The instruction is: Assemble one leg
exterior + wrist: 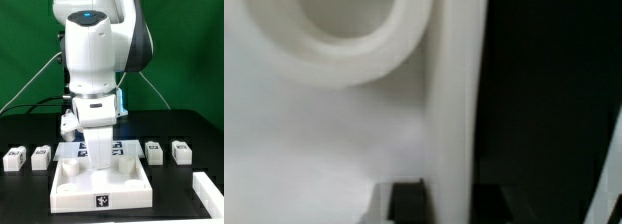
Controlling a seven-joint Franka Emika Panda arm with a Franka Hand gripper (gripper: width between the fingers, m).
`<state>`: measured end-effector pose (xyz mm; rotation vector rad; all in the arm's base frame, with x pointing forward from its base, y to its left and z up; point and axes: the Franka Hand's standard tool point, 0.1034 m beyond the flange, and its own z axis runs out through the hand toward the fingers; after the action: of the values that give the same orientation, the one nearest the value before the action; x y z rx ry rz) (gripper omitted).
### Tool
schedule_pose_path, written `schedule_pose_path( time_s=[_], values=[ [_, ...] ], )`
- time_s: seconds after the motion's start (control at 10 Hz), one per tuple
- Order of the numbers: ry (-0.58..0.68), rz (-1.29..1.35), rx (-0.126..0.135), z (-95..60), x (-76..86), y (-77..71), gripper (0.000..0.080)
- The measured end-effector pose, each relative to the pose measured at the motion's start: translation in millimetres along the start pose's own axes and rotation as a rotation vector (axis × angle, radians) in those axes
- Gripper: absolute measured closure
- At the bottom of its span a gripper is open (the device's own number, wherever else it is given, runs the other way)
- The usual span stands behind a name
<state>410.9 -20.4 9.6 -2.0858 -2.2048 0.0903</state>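
Several legs lie on the black table: two at the exterior view's left (15, 158) (41, 156) and two at its right (154, 151) (181, 150), all apart from my gripper. My gripper (98, 156) reaches straight down onto the far wall of the big white square tray piece (70, 188). In the wrist view the tray piece's wall (455, 100) runs between my two dark fingertips (411, 203), and it fills the gap of the gripper (452, 205). A round corner socket (331, 30) shows beside the wall. No leg shows in the wrist view.
The marker board (122, 150) lies just behind the tray piece, partly hidden by my arm. A white bar (208, 195) lies at the exterior view's lower right. A green curtain hangs behind the table.
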Motion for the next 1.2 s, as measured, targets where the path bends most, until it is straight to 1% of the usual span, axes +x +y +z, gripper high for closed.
schedule_pose_path(
  time_s=[0.1,0.8,0.9,1.0,1.2],
  values=[
    [0.000,0.000,-0.005,-0.4,-0.1,1.0,0.0731],
    [-0.001,0.001,-0.009,-0.9,-0.1,2.2,0.0731],
    [0.001,0.017,-0.013,-2.7,4.6,9.2,0.0731],
    [0.005,0.023,-0.021,-4.3,14.2,22.2,0.0731],
    [0.017,0.031,-0.050,-7.3,37.0,50.4,0.0733]
  ],
)
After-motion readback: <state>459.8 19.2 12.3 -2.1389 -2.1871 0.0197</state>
